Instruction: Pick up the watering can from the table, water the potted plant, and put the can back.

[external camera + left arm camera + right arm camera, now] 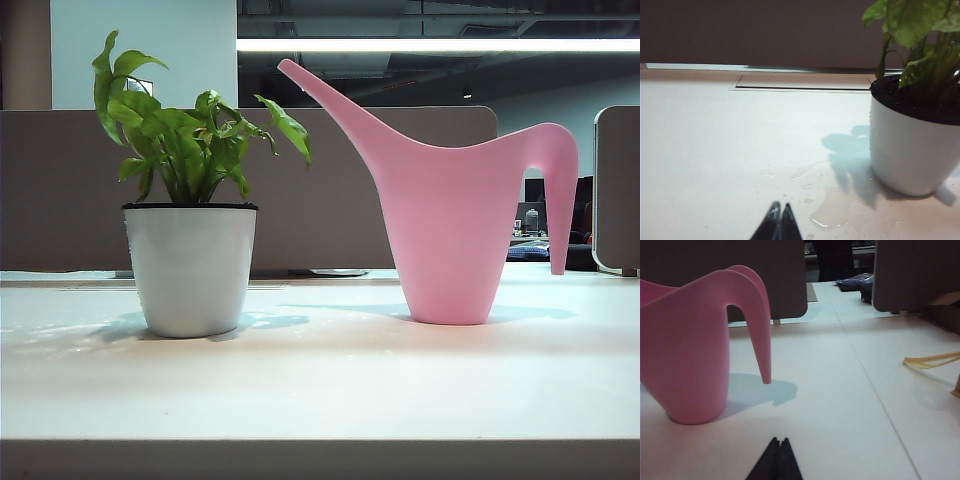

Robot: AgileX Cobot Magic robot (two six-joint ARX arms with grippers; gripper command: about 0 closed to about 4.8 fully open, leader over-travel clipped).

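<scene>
Nearest to each wrist camera sits its own claw: the left claw (779, 220) is clenched, dark fingertips pressed together and grasping nothing, low over the white surface (715, 150) — and the right claw (777, 455) is likewise clenched and empty above the same surface. Just beyond the left claw a thin puddle of water (832, 210) and scattered droplets lie on the surface, reaching toward the base of the potted plant (190, 240), which stands upright on the left of the exterior view. The watering can (450, 210) stands upright on the right, apart from the pot, its spout rising toward the leaves and its arched handle on the far side from them. Behind both run brown partition panels (60, 190).
</scene>
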